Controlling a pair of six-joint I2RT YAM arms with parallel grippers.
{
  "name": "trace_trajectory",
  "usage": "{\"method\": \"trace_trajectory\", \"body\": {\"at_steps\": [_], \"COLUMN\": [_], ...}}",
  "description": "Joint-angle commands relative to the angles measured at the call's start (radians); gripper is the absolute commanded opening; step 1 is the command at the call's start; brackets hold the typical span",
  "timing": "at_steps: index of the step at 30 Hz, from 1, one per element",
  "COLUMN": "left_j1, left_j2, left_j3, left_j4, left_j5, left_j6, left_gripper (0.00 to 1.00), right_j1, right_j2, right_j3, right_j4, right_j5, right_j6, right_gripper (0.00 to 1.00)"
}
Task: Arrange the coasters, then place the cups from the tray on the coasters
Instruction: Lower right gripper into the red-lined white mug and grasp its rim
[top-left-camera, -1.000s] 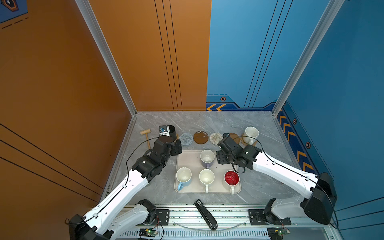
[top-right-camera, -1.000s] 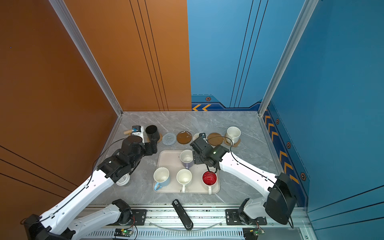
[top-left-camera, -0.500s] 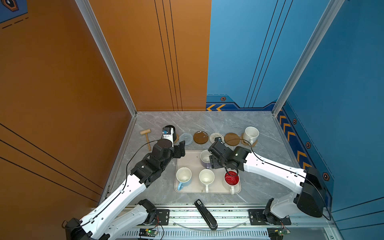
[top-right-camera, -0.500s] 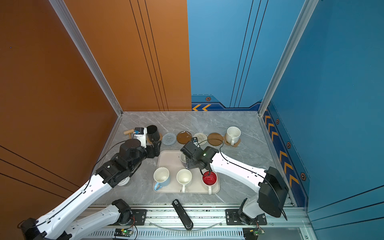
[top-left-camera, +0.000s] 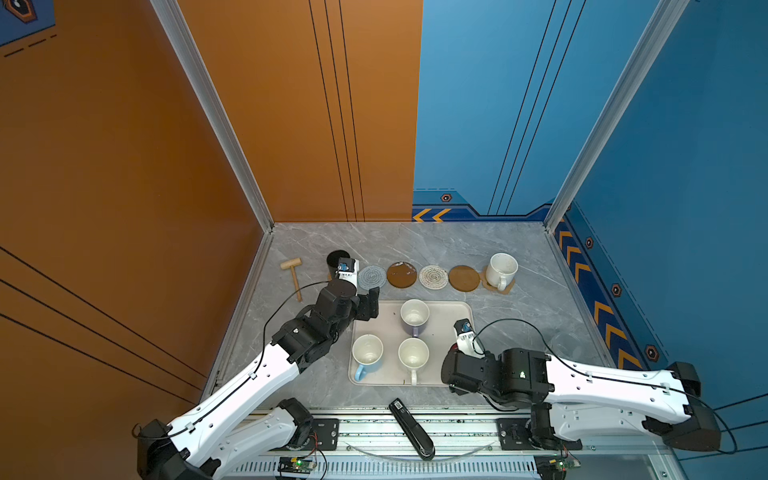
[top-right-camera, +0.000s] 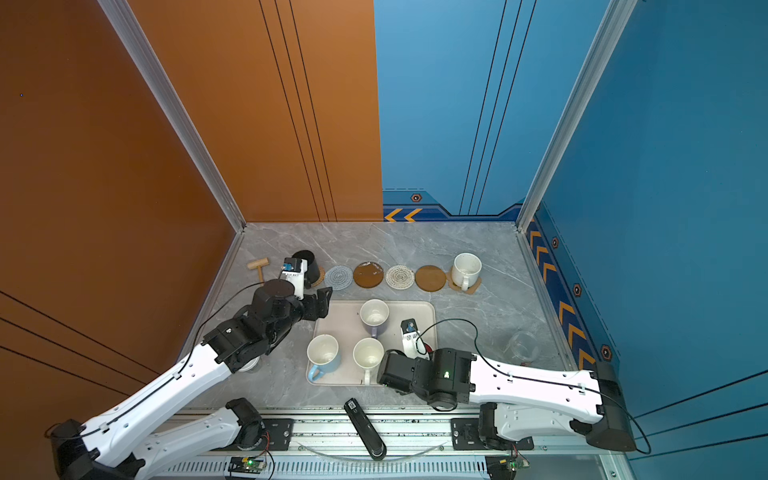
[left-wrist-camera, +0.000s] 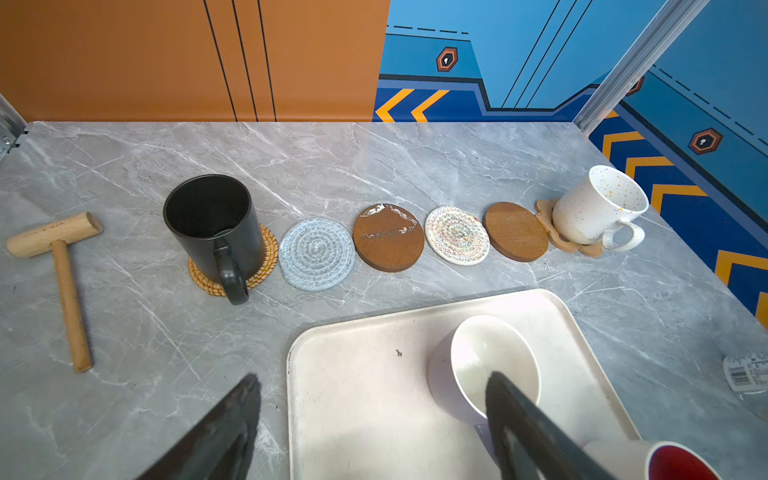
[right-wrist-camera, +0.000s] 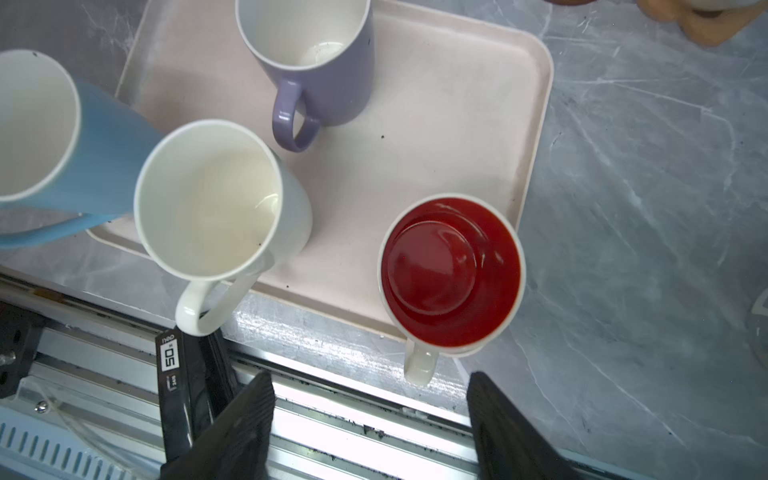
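right arm drawn back to the red-lined mug; both grippers empty

right gripper (right-wrist-camera: 370, 380): a second ago it stood over the far right part of the tray (top-left-camera: 415, 302), just right of the lavender mug. half a second ago it was over the lavender mug (top-left-camera: 413, 318). it is now at the tray's near right corner. jaws stand well apart and hold nothing. the handle of the red-lined mug (right-wrist-camera: 451, 270) lies just ahead of the fingertips, not touching them.

left gripper (left-wrist-camera: 372, 380): shifted only slightly, from beside the black mug (left-wrist-camera: 212, 224) to the tray's far left corner. jaws wide apart, empty.

mugs and coasters: no change found.
- black mug on the woven coaster (left-wrist-camera: 266, 257).
- speckled mug (left-wrist-camera: 598, 203) on the paw-shaped coaster (left-wrist-camera: 548, 212), at the row's other end.
- between them, bare: grey coaster (left-wrist-camera: 316, 253), marked brown coaster (left-wrist-camera: 388, 237), white coaster (left-wrist-camera: 456, 235), plain brown coaster (left-wrist-camera: 515, 230).
- lavender mug, blue mug (top-left-camera: 367, 353), white mug (top-left-camera: 413, 355) and red-lined mug all upright on the tray.
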Motion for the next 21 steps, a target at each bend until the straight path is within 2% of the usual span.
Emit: {"method": "trace_trajectory", "body": {"at_steps": [1,8,11,12,21], "left_j1": [-0.015,-0.035,-0.041,-0.040,-0.046], "left_j2": [0.008,0.013,0.011,0.011,0.033], "left_j3": [-0.003,-0.010,-0.019,-0.020,-0.032], "left_j4": [0.018,0.025,0.033,0.039,0.059], "left_j5": [-0.024,-0.034,-0.039,-0.038,-0.036], "left_j6": [0.023,0.025,0.025,0.025,0.017], "left_gripper": [0.85,0.85,0.85,0.90,0.90], "right_j1": [0.052,0.053,0.042,0.038,-0.028], "right_j2": [0.034,0.066,0.024,0.006,-0.063], "right_j3": [-0.012,-0.065,-0.093,-0.104,-0.195], "right_j4": [-0.094,-0.116,-0.114,-0.107,-0.002], "right_j5": [0.038,-0.025,-0.014,-0.010,-0.067], "right_j6": [0.147,0.203,0.236,0.239,0.205], "right_gripper": [0.71,0.60,0.59,0.59,0.55]}}
